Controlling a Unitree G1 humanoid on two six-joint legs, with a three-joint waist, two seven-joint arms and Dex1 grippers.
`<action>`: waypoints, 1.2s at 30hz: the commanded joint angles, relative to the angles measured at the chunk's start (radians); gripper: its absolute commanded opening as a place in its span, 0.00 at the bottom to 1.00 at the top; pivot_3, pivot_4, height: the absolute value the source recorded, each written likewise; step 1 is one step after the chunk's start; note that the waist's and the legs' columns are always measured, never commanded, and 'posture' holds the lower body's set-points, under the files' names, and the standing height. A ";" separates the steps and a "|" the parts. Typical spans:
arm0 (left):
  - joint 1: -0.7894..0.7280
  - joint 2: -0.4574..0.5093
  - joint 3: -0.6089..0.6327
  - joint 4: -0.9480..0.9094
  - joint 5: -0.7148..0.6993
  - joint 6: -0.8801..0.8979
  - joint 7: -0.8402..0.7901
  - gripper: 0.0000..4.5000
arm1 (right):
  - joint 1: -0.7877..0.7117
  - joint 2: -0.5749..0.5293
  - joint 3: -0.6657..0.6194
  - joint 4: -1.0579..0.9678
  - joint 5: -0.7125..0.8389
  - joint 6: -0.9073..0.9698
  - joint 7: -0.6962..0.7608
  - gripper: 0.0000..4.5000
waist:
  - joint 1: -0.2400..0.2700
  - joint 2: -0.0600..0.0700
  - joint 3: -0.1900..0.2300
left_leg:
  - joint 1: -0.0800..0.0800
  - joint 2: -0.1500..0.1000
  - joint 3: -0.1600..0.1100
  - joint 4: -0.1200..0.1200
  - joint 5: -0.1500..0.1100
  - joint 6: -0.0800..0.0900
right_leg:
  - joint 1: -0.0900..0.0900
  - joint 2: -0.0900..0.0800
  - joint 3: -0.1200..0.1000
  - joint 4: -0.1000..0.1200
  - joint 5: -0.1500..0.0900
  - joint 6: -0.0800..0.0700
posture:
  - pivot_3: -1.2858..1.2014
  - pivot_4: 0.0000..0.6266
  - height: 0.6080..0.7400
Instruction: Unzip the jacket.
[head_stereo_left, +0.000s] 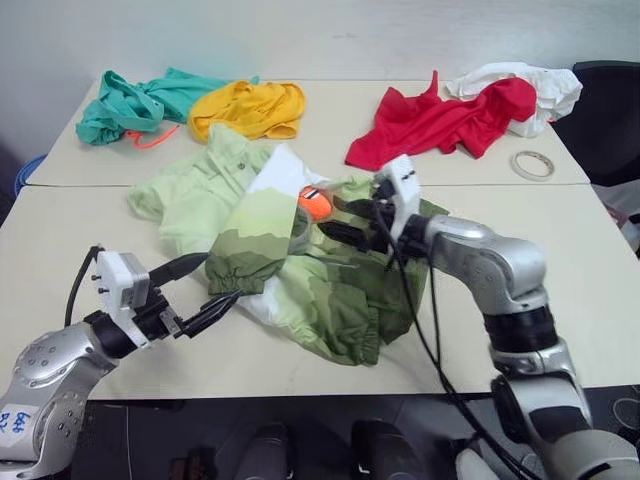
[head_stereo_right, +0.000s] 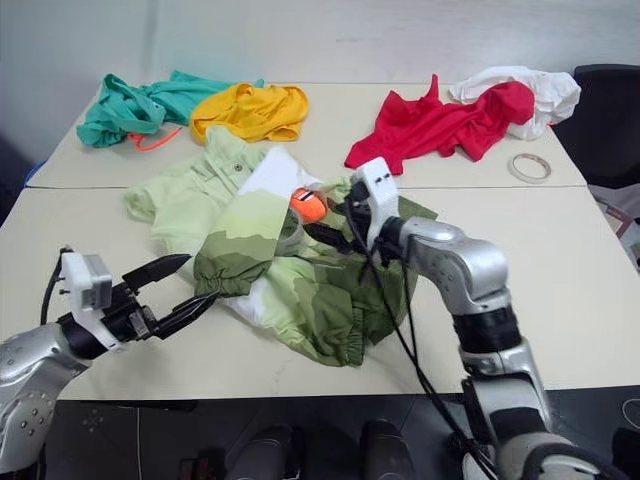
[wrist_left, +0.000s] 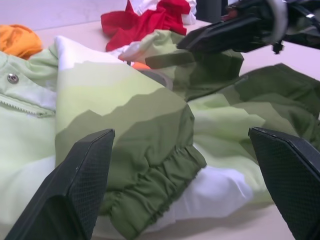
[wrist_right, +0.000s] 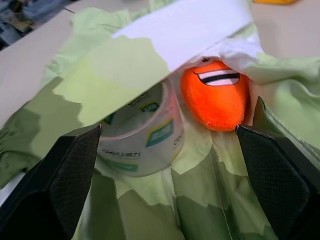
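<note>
- The left gripper (head_stereo_left: 215, 283) has its jaws spread wide and holds nothing; the olive elastic cuff (wrist_left: 150, 190) of the jacket (head_stereo_left: 300, 270) lies just ahead, between the two fingers' lines, apart from them.
- The right gripper (head_stereo_left: 335, 222) is also wide apart and empty, hovering over the jacket's middle folds.
- Straight ahead of its jaws sit an orange plush toy (wrist_right: 216, 95) and a roll of clear tape (wrist_right: 145, 132), side by side among the jacket's folds.
- The jacket lies crumpled on the table (head_stereo_left: 80, 230).

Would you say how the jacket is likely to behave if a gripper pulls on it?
The jacket lies crumpled in soft folds, so it will probably bunch and drag rather than slide whole. The tape roll and orange toy tucked in its folds may tumble out.
</note>
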 joint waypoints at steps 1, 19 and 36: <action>0.034 -0.003 0.063 -0.078 -0.023 0.005 0.035 1.00 | -0.037 0.040 -0.036 0.054 -0.032 -0.010 -0.045 0.99 | 0.002 0.000 0.000 | 0.000 0.000 0.000 0.000 0.000 0.000 | 0.000 0.000 0.000 0.000 0.000 0.000 | 0.52 0.24 1.00; 0.084 -0.046 0.079 -0.113 0.001 -0.032 0.074 1.00 | -0.149 0.170 -0.022 0.287 -0.141 0.049 -0.051 0.91 | -0.003 0.000 0.000 | 0.001 0.000 0.004 -0.002 0.001 0.000 | -0.004 0.001 0.003 0.006 0.000 0.000 | 0.52 0.24 1.00; 0.067 -0.059 0.047 -0.093 0.018 -0.051 0.074 1.00 | -0.143 0.091 -0.060 0.224 -0.105 0.089 0.111 0.01 | -0.003 0.000 0.000 | 0.000 0.001 0.007 -0.003 0.000 0.000 | -0.007 0.000 0.004 0.006 0.000 0.000 | 0.52 0.24 1.00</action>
